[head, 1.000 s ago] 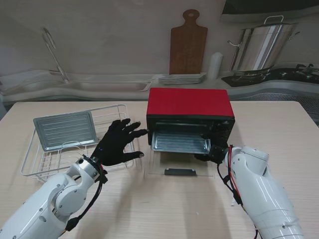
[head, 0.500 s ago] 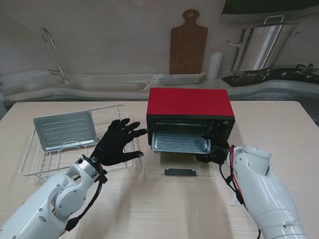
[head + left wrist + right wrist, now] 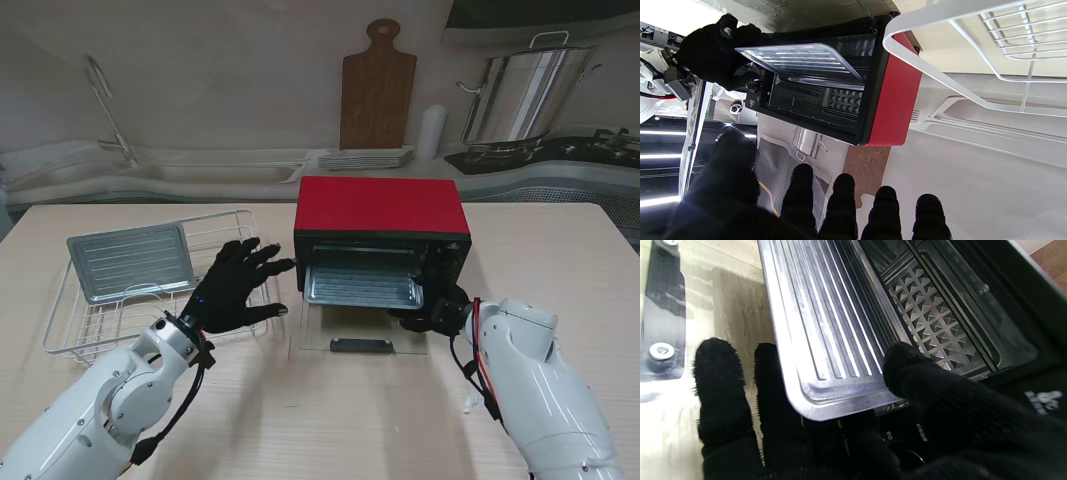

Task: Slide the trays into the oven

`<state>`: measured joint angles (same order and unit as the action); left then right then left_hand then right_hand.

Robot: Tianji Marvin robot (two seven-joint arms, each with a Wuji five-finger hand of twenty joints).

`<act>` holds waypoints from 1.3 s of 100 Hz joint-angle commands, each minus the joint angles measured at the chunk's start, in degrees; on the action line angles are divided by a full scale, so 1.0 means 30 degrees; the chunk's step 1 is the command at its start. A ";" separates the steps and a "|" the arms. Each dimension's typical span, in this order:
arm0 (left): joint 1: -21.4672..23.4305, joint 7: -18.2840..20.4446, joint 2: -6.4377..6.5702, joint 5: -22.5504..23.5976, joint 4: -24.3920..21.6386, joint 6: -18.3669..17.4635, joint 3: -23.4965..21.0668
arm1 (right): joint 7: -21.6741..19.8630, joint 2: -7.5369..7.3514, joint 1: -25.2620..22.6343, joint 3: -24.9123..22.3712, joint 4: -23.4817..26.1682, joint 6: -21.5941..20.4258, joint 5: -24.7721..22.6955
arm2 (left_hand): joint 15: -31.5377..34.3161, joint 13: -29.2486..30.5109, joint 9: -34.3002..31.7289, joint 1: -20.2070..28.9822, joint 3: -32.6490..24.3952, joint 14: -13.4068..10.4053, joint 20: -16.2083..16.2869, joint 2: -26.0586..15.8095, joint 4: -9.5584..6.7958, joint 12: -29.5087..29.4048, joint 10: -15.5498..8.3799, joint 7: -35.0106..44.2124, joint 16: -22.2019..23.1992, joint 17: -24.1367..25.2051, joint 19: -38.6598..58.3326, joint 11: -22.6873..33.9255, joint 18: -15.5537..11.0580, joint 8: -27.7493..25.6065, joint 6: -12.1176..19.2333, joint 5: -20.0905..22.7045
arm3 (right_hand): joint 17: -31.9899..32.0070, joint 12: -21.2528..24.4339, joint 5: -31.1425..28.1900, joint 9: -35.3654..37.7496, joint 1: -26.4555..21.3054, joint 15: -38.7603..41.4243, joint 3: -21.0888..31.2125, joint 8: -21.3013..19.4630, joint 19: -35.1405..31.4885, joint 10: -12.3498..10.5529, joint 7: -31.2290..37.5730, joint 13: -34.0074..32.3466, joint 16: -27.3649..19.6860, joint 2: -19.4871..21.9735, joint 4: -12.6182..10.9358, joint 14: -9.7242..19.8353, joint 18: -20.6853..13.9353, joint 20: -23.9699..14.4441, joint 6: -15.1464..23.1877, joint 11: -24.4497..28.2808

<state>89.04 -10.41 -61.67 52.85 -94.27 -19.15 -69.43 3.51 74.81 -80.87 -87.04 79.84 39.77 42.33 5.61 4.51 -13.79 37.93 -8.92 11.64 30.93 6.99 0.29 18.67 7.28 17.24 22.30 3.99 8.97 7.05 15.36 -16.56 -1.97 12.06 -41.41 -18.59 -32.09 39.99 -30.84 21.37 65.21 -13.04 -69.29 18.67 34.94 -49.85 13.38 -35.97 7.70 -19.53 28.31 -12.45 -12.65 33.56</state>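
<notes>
At the oven's (image 3: 381,232) open mouth, the ribbed tray (image 3: 362,286) sits partly inside, its front edge jutting over the lowered glass door (image 3: 362,345). My right hand (image 3: 432,311) is letting go of the tray's right front corner, thumb on top and fingers (image 3: 720,386) beneath; it has drawn back toward me since a second ago (the tray has stayed where it was). My left hand (image 3: 235,288) stays spread and empty beside the wire rack (image 3: 70,312), where a second tray (image 3: 130,260) lies.
</notes>
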 commanded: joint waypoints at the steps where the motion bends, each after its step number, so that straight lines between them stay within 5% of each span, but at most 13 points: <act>1: 0.0159 0.0250 -0.0120 -0.0009 -0.0216 -0.0014 -0.0035 | -0.0500 -0.0058 -0.0500 -0.0073 0.0320 -0.0086 0.0102 | -0.0154 -0.0516 0.0612 -0.0313 0.0430 -0.0377 -0.0255 -0.0601 0.0063 -0.0283 -0.0183 0.0025 -0.0194 0.0237 -0.0825 0.0084 -0.0493 -0.0094 0.0083 -0.0180 | -0.0497 0.0238 0.0417 0.0435 0.0887 -0.0008 -0.0822 0.0282 -0.0413 0.0461 -0.0102 -0.0799 -0.0088 0.0043 -0.0893 -0.0218 0.0540 0.0377 0.0051 -0.0146; 130: 0.0237 0.0543 -0.0142 -0.0404 -0.0264 0.0095 -0.0290 | -0.2611 -0.1103 -0.5640 -0.2295 0.4500 -0.0968 -0.0557 | -0.0174 -0.0525 0.0588 -0.0319 0.0435 -0.0371 -0.0268 -0.0593 0.0065 -0.0293 -0.0167 -0.0023 -0.0214 0.0263 -0.0838 0.0063 -0.0479 -0.0069 0.0046 -0.0192 | 0.0198 0.0329 0.0219 0.0233 0.1114 -0.0370 -0.1114 0.0566 0.0370 0.1144 -0.0974 -0.0507 -0.0227 0.0370 -0.0938 -0.0700 0.0064 0.1079 -0.0687 -0.0401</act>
<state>89.48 -9.97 -61.78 51.96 -94.57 -19.10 -70.12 -2.99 71.71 -96.21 -93.66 92.42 37.47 40.96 5.61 4.51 -13.79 37.92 -8.92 11.63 30.93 6.99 0.29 18.67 7.28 17.24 22.29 3.99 8.96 7.06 15.36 -16.56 -1.98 12.06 -40.63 -18.32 -32.07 39.99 -30.80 20.66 64.67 -12.26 -68.64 20.58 32.63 -49.84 12.97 -34.73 6.82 -20.51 28.42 -9.83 -14.00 32.85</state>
